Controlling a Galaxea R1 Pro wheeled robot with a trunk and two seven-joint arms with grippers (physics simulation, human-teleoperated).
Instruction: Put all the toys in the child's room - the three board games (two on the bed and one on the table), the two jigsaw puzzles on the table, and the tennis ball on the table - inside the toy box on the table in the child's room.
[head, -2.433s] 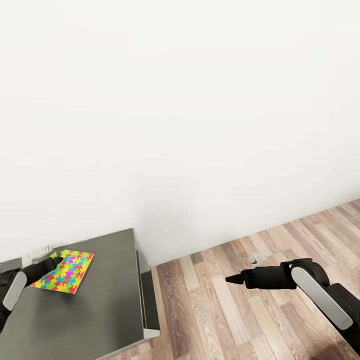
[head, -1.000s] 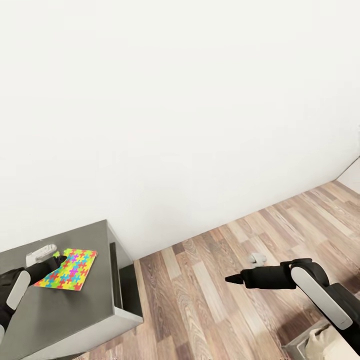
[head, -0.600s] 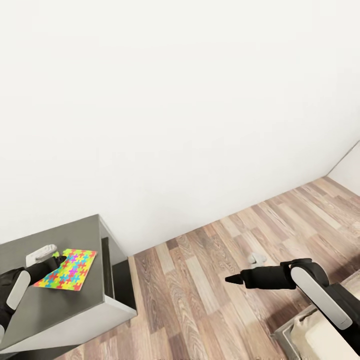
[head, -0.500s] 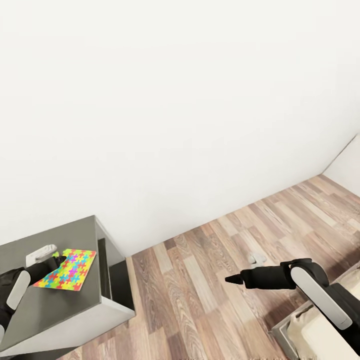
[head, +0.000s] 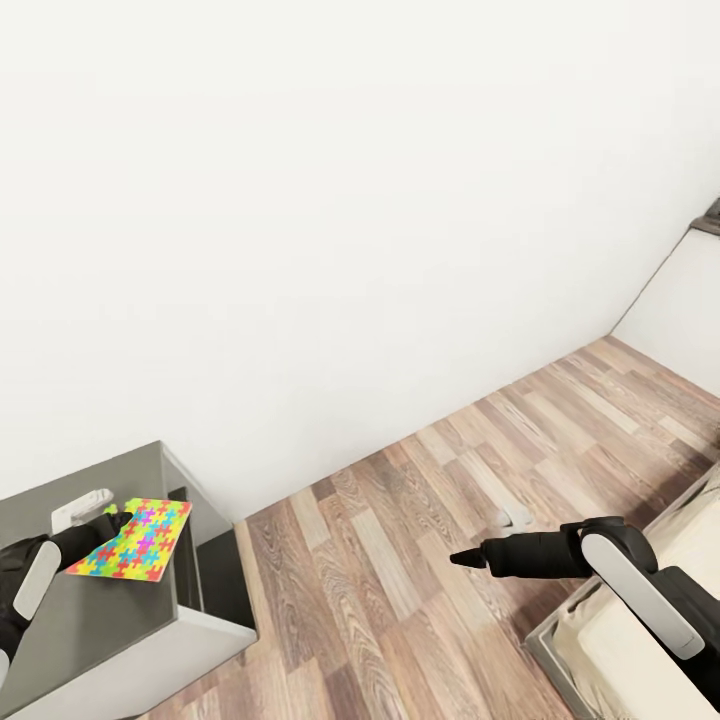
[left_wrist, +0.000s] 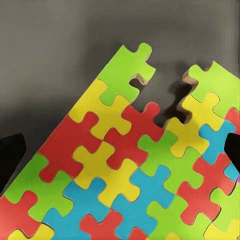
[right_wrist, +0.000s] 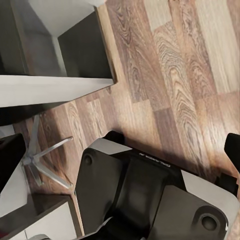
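The jigsaw puzzle (head: 131, 540) sits at the near left of the scene, over the grey top of the table (head: 110, 620), just at the tip of the left gripper (head: 108, 521), which reaches to it from the left. Whether the puzzle lies flat on the table or is lifted off it cannot be told. In the left wrist view the puzzle (left_wrist: 135, 175) spreads between the two dark fingertips (left_wrist: 10, 157), which stand wide apart at either side, with the grey tabletop (left_wrist: 55, 55) beyond it; that close view also shows notches in its far edge, which the head view does not resolve. A small pale object (head: 80, 507) rests just behind the left gripper.

The right gripper (head: 466, 559) hangs over the wood floor (head: 400, 560) at the near right, its fingers wide apart. The right wrist view looks down at the floor (right_wrist: 170, 75), the robot's own base (right_wrist: 150, 195) and the table's dark side (right_wrist: 85, 55). A bed corner (head: 640, 600) lies near right, under the right arm.
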